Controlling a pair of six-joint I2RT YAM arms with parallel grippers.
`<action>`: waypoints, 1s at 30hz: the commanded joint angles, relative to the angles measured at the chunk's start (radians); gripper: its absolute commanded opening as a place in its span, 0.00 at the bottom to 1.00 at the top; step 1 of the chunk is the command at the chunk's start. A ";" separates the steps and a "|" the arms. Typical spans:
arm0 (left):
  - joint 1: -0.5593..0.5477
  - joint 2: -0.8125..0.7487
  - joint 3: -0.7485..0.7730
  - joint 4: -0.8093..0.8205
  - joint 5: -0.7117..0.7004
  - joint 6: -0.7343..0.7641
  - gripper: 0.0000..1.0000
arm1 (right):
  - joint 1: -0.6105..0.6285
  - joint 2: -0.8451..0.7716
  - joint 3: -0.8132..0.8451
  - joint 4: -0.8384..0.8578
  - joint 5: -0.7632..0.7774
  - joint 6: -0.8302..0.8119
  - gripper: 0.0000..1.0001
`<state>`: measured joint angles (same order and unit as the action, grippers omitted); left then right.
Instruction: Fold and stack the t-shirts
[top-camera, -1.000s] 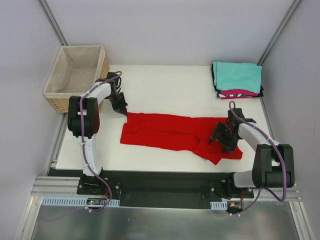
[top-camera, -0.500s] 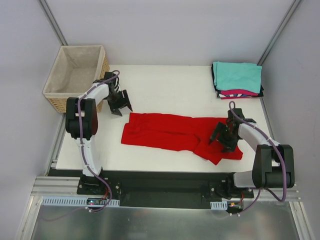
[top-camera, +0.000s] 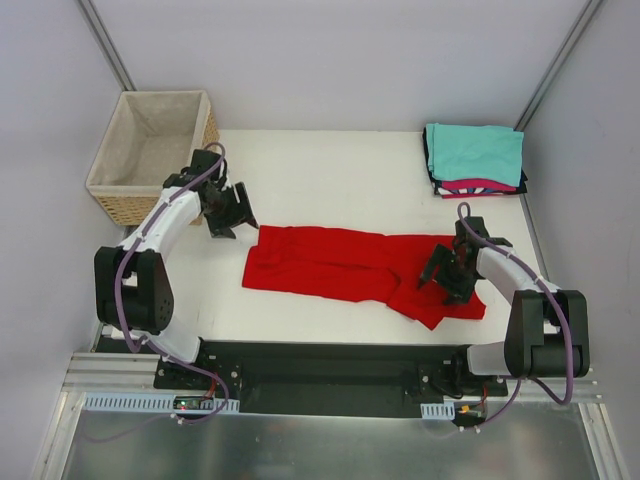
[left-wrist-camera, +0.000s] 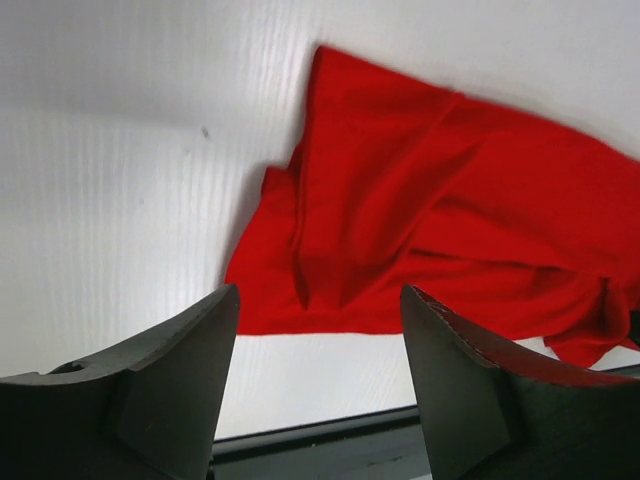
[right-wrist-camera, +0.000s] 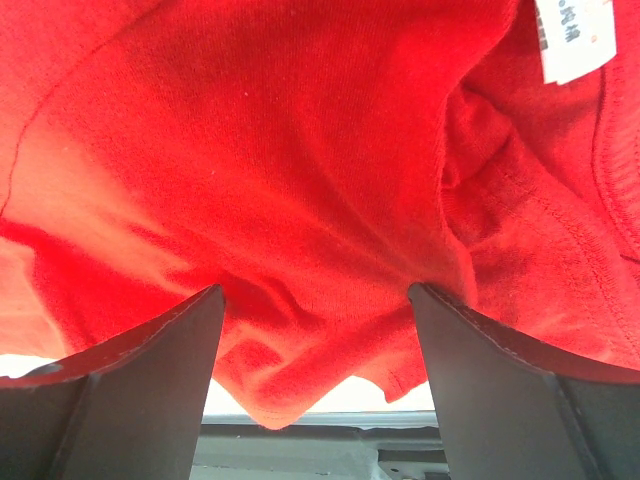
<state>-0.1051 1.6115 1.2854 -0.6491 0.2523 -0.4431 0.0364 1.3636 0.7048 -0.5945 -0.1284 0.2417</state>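
Note:
A bright red t-shirt (top-camera: 340, 262) lies as a long, rumpled band across the white table (top-camera: 330, 170). My left gripper (top-camera: 232, 212) hovers just off its upper left corner, open and empty. In the left wrist view the red t-shirt (left-wrist-camera: 430, 220) lies beyond the spread jaws of that gripper (left-wrist-camera: 318, 300). My right gripper (top-camera: 445, 275) stands open over the shirt's bunched right end. The right wrist view shows red cloth (right-wrist-camera: 300, 150) filling the space past the open gripper (right-wrist-camera: 315, 295), ungripped. A folded stack sits at the back right: teal (top-camera: 475, 150) on top, then magenta (top-camera: 470, 185) and black (top-camera: 430, 165).
A woven basket (top-camera: 162, 94) with beige lining stands off the table's back left corner, close to the left arm. A white label (right-wrist-camera: 570, 35) shows on the red cloth. The table's near edge runs just below the shirt's right end.
My left gripper was shut at the shirt's left corner, then opened and drew back to the left. Its arm swung outward. The right arm and the shirt stayed put.

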 joint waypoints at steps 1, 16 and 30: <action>-0.001 -0.054 -0.104 -0.050 -0.038 -0.029 0.65 | 0.010 -0.006 -0.028 0.001 0.013 -0.022 0.80; -0.053 0.005 -0.192 0.017 0.062 -0.108 0.45 | 0.014 -0.008 -0.027 0.002 0.016 -0.021 0.80; -0.068 0.053 -0.222 0.083 0.113 -0.118 0.45 | 0.014 0.066 -0.054 0.061 -0.007 -0.005 0.80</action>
<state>-0.1646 1.6749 1.0668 -0.5789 0.3401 -0.5446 0.0448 1.3689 0.7021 -0.5896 -0.1261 0.2356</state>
